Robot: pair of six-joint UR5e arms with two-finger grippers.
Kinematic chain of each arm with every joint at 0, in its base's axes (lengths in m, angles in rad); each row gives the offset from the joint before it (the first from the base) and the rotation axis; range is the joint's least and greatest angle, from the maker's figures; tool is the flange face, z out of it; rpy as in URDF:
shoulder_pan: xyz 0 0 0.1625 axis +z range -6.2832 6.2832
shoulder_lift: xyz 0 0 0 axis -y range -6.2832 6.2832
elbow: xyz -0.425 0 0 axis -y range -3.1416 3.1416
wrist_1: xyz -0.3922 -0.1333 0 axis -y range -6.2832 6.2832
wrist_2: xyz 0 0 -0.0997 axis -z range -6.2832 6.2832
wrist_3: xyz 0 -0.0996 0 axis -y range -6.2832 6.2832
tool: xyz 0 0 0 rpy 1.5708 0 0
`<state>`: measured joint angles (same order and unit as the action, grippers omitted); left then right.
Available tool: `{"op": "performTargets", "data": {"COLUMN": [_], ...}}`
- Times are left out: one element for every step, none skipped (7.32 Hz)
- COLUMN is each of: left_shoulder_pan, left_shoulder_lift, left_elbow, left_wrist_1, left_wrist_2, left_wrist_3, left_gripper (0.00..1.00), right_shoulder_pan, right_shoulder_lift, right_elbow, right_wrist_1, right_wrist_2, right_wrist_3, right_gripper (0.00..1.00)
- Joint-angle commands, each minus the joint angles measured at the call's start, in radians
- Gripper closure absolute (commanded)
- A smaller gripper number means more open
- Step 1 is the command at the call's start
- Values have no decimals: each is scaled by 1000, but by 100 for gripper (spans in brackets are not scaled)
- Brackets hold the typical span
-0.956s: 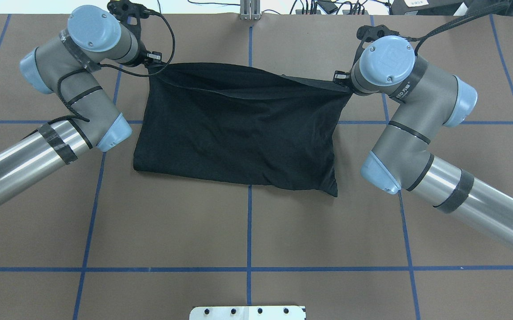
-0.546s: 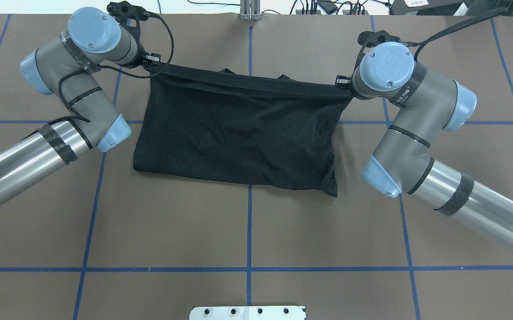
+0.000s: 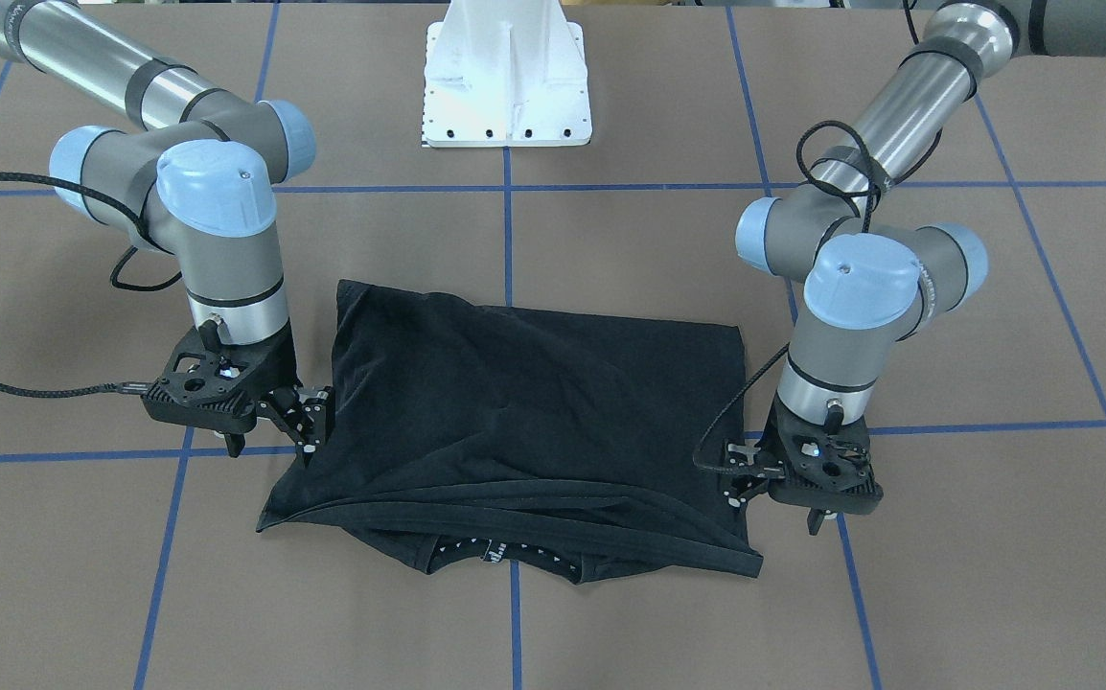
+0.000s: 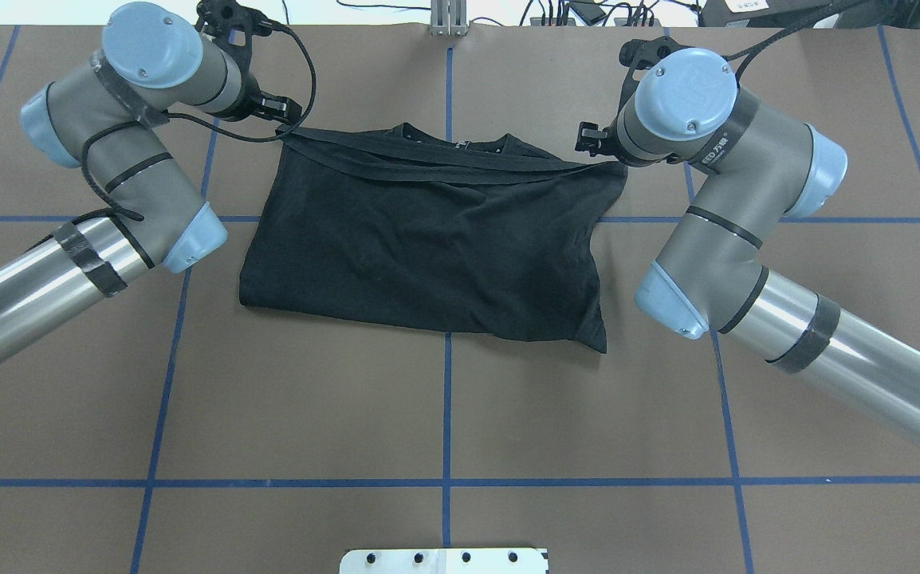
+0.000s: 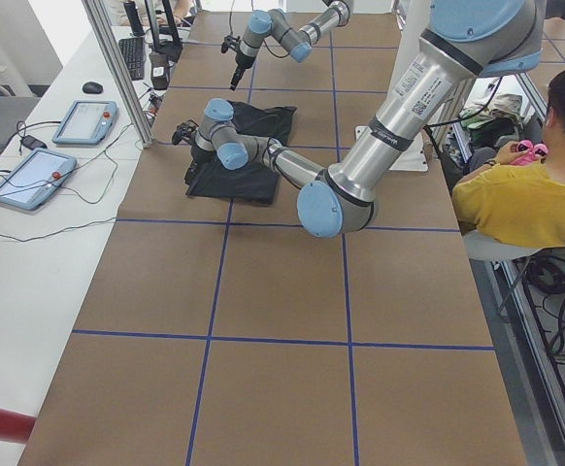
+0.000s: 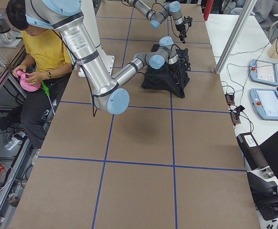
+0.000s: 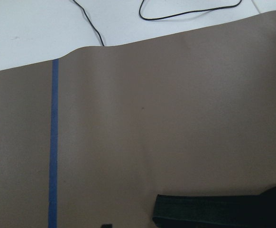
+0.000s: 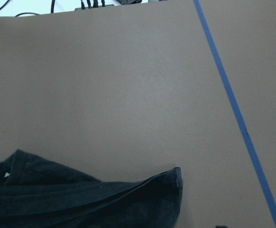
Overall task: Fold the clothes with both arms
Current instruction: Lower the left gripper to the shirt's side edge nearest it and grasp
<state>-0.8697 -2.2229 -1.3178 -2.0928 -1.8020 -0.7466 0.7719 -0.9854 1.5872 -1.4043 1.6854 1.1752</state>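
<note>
The black T-shirt [image 4: 428, 239] lies folded in half on the brown table, plain side up, also seen in the front view [image 3: 534, 412]. Its collar [image 4: 452, 143] peeks out past the slack folded-over hem. My left gripper [image 4: 285, 112] hovers at the shirt's far left corner, open and empty in the front view [image 3: 737, 474]. My right gripper [image 4: 587, 142] hovers by the far right corner, open and empty [image 3: 311, 422]. Both hem corners lie flat on the table. The left wrist view shows a hem strip [image 7: 209, 211], the right wrist view a corner [image 8: 171, 180]. The logo is hidden.
The white mounting pedestal [image 3: 505, 86] stands at the table's near edge. Blue tape lines [image 4: 447, 414] grid the table. Cables and plugs [image 4: 587, 12] lie past the far edge. Tablets [image 5: 83, 121] sit on a side bench. A seated person in yellow [image 5: 525, 204] is beside the table.
Both grippers have let go of the taut hem and risen. The hem has dropped slack onto the shirt, and the collar now shows beyond it.
</note>
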Motion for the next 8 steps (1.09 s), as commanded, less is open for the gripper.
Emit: {"op": "performTargets", "data": {"left_shoulder_pan": [4,8,18,88,133,202,231,233], "left_shoulder_lift": [215,330,392,419,430,439,457,459], "left_elbow": [-287,-405,-464,-459,-445,-434,-426,-399], "left_wrist_1": [-1,-3,-4,-57,-152,-182,-194,-219], "left_wrist_2": [-94,-137,-145,-137,-131,-87,-24,-20], "left_wrist_3": [12,3,-35,-104,-155,-222,-238,-235], "left_gripper": [0,0,0,0,0,0,0,0], "right_shoulder_pan": [12,10,9,9,7,6,6,4], "right_shoulder_lift": [-27,-63,-93,-95,-95,-96,-95,-95], "right_elbow": [49,97,134,138,138,137,140,140], "right_wrist_1": [2,2,2,2,2,2,2,2], "right_wrist_2": [79,79,79,79,79,79,79,79], "right_wrist_3": [-46,-63,-69,-69,-71,-74,-74,-72], "right_gripper": [0,0,0,0,0,0,0,0]}}
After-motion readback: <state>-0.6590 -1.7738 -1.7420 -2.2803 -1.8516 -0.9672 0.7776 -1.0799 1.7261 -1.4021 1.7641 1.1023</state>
